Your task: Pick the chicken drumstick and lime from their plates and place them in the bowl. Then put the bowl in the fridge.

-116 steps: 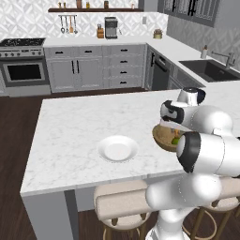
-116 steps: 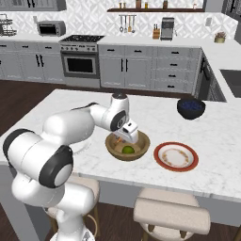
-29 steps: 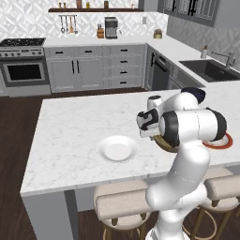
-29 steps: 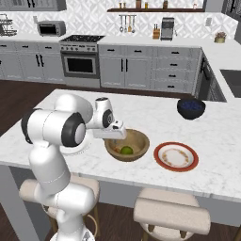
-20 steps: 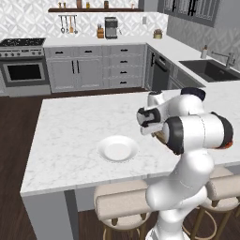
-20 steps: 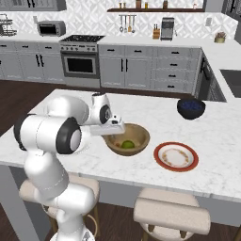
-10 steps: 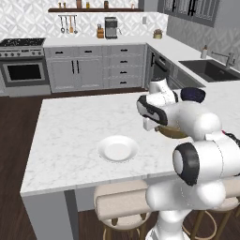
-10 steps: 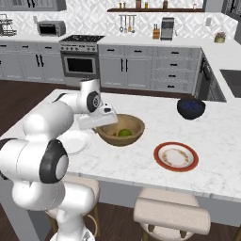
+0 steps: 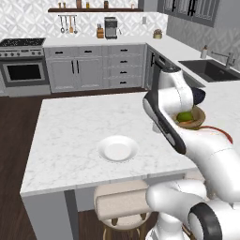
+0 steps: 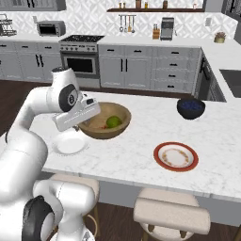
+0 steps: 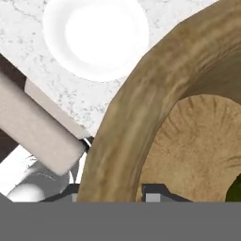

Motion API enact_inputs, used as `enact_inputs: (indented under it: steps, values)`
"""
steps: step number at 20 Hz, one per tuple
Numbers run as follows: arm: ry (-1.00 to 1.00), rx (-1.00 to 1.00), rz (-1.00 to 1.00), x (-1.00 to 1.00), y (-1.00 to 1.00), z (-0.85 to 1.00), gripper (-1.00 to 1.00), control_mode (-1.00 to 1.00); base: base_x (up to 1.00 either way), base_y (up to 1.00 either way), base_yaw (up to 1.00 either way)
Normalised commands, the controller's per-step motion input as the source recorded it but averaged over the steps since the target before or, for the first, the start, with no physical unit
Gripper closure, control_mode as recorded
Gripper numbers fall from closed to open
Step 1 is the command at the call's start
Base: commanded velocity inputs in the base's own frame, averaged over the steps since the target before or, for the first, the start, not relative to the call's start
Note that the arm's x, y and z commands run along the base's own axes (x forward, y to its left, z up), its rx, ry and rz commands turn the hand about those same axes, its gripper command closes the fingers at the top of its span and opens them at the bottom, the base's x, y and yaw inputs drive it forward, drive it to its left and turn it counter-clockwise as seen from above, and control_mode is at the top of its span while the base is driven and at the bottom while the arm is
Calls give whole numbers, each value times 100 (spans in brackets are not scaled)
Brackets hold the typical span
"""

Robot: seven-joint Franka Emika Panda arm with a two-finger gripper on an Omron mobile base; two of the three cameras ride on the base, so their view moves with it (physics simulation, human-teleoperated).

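My two-finger gripper [image 10: 89, 123] pinches the rim of the round, deep, light-brown wooden bowl [image 10: 104, 120], lifted above the white marble island counter [image 10: 132, 155]. Inside sits the small round green lime [image 10: 112, 122] (a red-orange speck beside it). The plain white plate [image 10: 70, 143] and the red-brown-rimmed white plate [image 10: 176, 156] hold nothing.

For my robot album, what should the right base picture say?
End effector holds round light-brown wooden bowl with small green lime above white marble counter.

Base views flank arm — both face island counter [image 9: 70, 126]; hand view probably downward, close on bowl [image 11: 141, 117] rim.
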Motion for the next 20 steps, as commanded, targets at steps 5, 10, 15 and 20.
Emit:
enact_inputs:
  steps: [5, 10, 15, 20]
  values:
    - [0, 1, 50, -91, 43, 65, 100, -100, 0, 0, 0]
    - [-1, -2, 54, -84, 5, -1, 100, -100, 0, 0, 0]
    - [-1, -4, 52, -55, -6, -4, 100, -100, 0, 0, 0]
    - [0, -11, 23, -4, -16, -28, 100, -100, 0, 0, 0]
